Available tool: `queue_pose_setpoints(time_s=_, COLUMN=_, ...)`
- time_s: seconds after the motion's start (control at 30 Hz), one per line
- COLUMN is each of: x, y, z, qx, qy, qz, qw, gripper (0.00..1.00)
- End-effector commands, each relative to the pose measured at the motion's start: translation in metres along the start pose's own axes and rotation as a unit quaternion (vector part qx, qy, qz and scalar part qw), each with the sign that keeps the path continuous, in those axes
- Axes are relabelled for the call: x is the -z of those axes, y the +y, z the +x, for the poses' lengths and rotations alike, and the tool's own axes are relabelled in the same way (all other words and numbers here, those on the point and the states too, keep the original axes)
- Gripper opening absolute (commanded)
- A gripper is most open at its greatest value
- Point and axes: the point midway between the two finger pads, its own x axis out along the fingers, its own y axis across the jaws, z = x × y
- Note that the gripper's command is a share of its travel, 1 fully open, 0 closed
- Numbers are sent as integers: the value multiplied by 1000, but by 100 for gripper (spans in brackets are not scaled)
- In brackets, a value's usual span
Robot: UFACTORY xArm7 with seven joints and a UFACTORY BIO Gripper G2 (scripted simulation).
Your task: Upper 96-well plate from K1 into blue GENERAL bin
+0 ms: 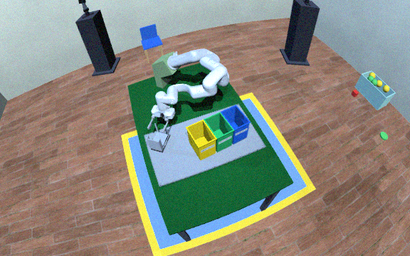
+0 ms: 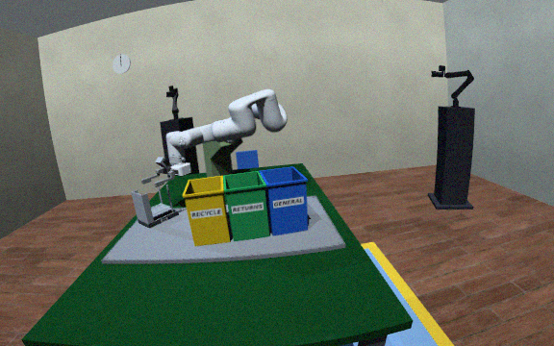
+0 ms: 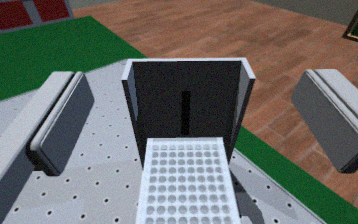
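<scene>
1. The tool (image 1: pixel 158 129) (image 2: pixel 151 183) (image 3: pixel 198 121) is held partly open above the grey, upright-walled stack rack (image 1: pixel 158 140) (image 2: pixel 141 208) (image 3: pixel 155 100); nothing is gripped, its fingers being spread wider than the plate.
2. The white, rectangular 96-well plate (image 3: pixel 187 185) is seated at the rack, wells up, between the fingers' lines but untouched.
3. The lower plate cannot be made out.
4. The blue plastic GENERAL bin (image 1: pixel 240 136) (image 2: pixel 289 218) is stood upright beside the green RETURNS bin (image 1: pixel 223 141) (image 2: pixel 248 223), which is flanked by the yellow RECYCLE bin (image 1: pixel 206 151) (image 2: pixel 210 228), both upright.
</scene>
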Motion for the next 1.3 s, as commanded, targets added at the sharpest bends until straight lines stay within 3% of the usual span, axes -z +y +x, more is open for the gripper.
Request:
queue_pose_setpoints(time_s=0.0, x=5, y=0, z=1, qx=0, qy=-2, qz=-1, qw=1000, gripper=37)
queue_pose_setpoints(time_s=1.27, x=62, y=0, z=1, qx=0, qy=-2, qz=-1, qw=1000, gripper=37)
